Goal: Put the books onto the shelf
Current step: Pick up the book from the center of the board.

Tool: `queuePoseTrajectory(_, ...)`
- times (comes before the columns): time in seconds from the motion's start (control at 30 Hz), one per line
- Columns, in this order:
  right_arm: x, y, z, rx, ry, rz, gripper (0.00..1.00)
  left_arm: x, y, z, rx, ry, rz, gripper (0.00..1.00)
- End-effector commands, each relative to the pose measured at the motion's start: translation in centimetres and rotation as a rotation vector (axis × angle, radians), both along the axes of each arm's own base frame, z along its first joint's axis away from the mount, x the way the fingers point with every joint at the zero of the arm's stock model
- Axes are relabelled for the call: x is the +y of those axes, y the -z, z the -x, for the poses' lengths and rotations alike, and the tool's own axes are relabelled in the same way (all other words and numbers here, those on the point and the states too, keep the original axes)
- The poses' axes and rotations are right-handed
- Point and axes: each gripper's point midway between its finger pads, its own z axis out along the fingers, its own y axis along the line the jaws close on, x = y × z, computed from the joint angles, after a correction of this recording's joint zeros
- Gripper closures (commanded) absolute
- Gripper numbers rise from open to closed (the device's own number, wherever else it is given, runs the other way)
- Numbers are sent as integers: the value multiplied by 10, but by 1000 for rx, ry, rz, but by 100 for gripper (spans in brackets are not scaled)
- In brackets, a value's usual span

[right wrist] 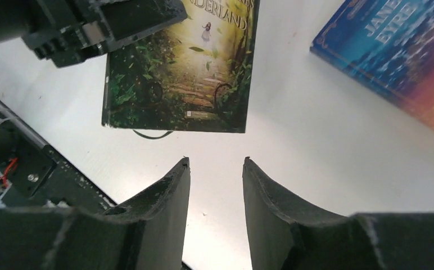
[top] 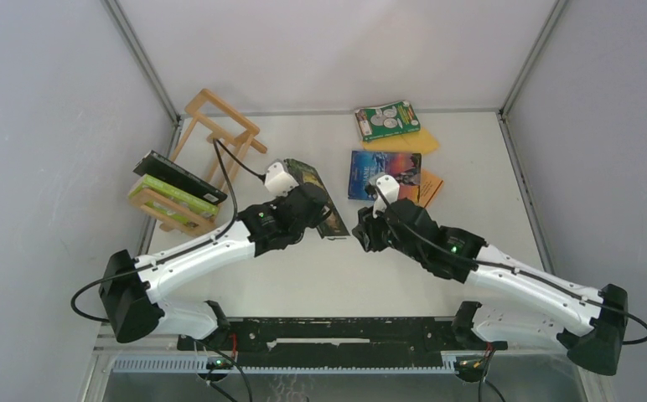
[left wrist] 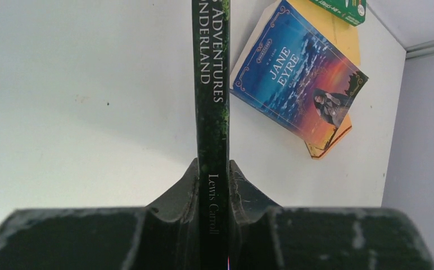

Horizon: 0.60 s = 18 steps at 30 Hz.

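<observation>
Here, the left gripper (top: 318,211) is clenched on a dark green book (top: 307,174) near the middle of the desk (top: 328,276). In the left wrist view the book's spine (left wrist: 212,84) is seen upright, pinched between the two fingers (left wrist: 188,188), with part of a title and the name Lewis Carroll readable on it. The right gripper (top: 364,228) is held just to the right of that book, released and grasping nothing. In the right wrist view its jaws are seen standing apart over bare desk, with the dark green book's cover (right wrist: 186,73) just beyond the right gripper (right wrist: 216,169) and the left gripper (right wrist: 91,22) at the book's upper left corner. A blue book (top: 385,174), titled Jane Eyre, is laid flat on the desk just beyond the right gripper, partly on top of an orange book (top: 432,186) whose corner sticks out on the right. Farther back, a green book with white circles (top: 387,120) is laid on a yellow-orange book (top: 416,142) near the far edge. The shelf (top: 219,126) is placed at the far left of the desk, close to the left wall. A black book (top: 178,176) and a lime-green book (top: 169,201) are already held in its near end, the black one above the lime-green one.
</observation>
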Motion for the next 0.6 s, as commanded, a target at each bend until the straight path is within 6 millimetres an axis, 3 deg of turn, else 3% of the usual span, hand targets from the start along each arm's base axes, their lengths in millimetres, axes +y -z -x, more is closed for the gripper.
queuePoseTrajectory(0.0, 0, -35, -11, -259, 40, -8, 53, -8, -47, -12, -69, 28, 23, 100)
queuePoseTrajectory(0.33, 47, -54, 20, -472, -129, 13, 51, -15, -63, -13, -19, 102, 27, 100)
queuePoseTrajectory(0.57, 68, -56, 26, -492, -171, 19, 47, -16, -70, -11, -8, 144, 35, 100)
